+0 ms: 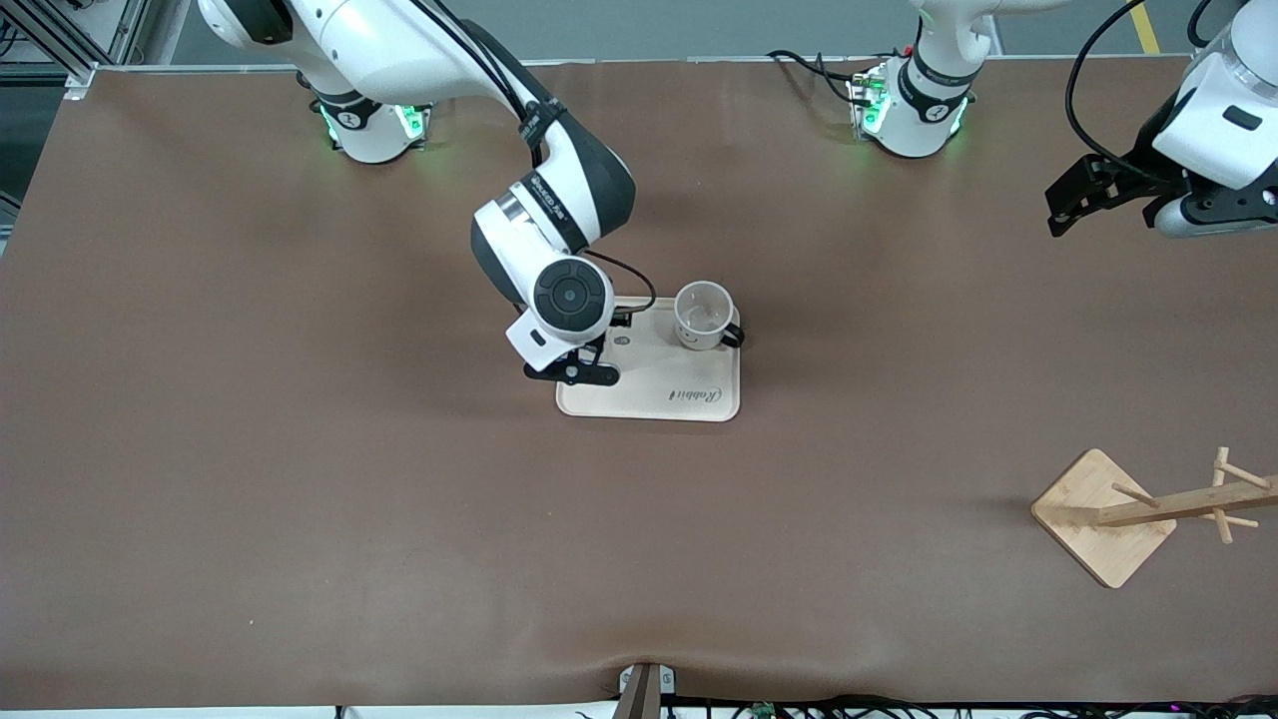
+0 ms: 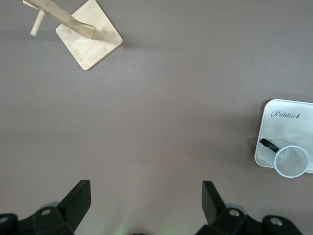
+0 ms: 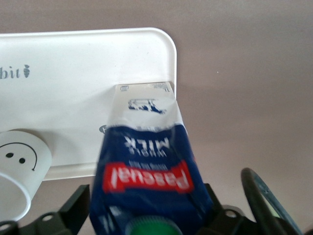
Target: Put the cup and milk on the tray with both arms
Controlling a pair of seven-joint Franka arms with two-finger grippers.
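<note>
The tray point(image 1: 689, 384) lies near the middle of the surface point(image 1: 300, 479). The cup point(image 1: 703, 316) stands upright on the tray, at the corner toward the robots' bases and the left arm's end. The milk point(image 3: 146, 166) stands on the tray at the edge toward the right arm's end, its base on the tray near a corner.

The right gripper point(image 1: 571, 373) is over that edge of the tray, its fingers point(image 3: 73, 208) on either side of the milk's top; I cannot tell whether they still press on it.

The left gripper point(image 1: 1073, 205) waits in the air over the left arm's end of the surface, its fingers point(image 2: 76, 200) wide apart and holding nothing. A wooden rack point(image 1: 1108, 514) stands near the corner at that end, closer to the front camera.
</note>
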